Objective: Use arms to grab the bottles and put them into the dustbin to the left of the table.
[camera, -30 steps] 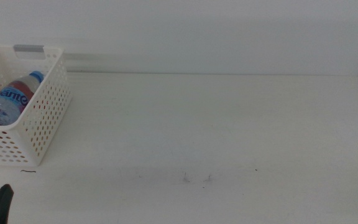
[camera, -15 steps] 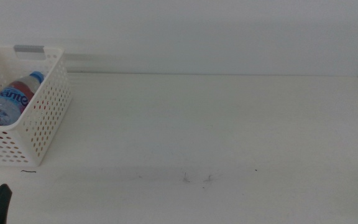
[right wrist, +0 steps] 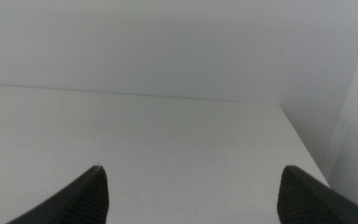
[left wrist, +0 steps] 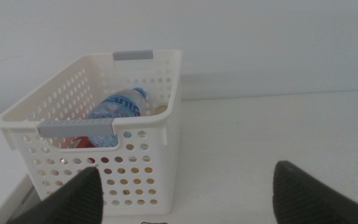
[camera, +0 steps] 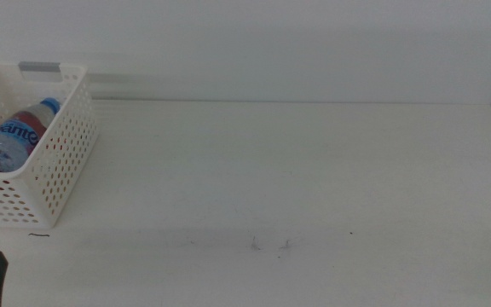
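One white desk (camera: 314,170) carries a white perforated dustbin (camera: 66,162) at its left end, long axis running away from the camera, grey handle strips on its short walls. Inside lies a clear water bottle (camera: 14,141) on its side, blue cap pointing toward the far right corner; something red shows beneath it. The left gripper (left wrist: 185,193) hovers well above the desk before the dustbin, jaws spread wide. The right gripper (right wrist: 191,193) faces bare desk, jaws likewise apart.
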